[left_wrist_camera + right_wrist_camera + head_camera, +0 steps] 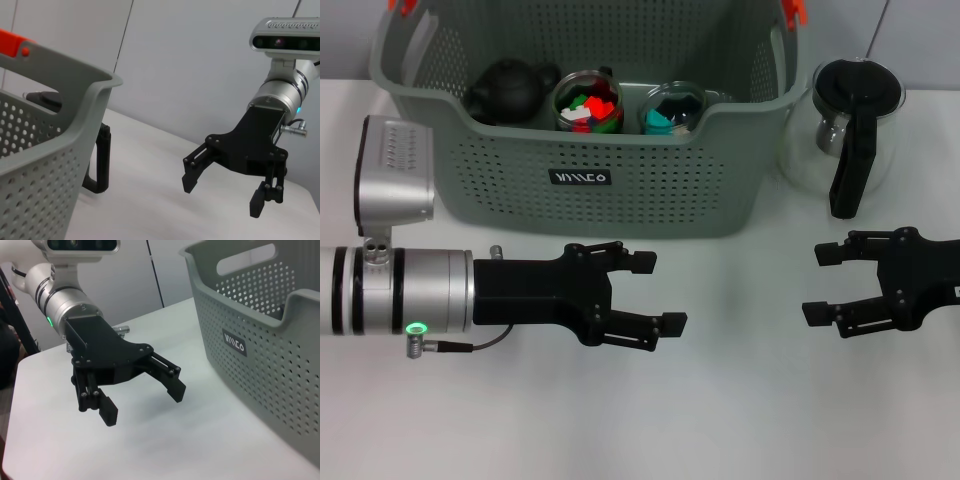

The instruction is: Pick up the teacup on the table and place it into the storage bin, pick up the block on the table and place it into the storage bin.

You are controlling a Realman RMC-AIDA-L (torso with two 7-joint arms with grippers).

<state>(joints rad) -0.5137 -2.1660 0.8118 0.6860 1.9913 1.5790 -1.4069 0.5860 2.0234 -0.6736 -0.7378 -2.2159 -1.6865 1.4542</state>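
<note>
storage bin (620, 190), black label (580, 177), white lettering unreadable

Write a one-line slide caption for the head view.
Both open end effectors, left and right, hover over the table before the storage bin.

Left end effector (650, 292) reaching in from the left side, held level and low, fingers spread wide, holding nothing. Right end effector (823, 284) coming in from the right side, likewise level, fingers apart and bare. Fingertips pointing toward each other, well apart.
</note>
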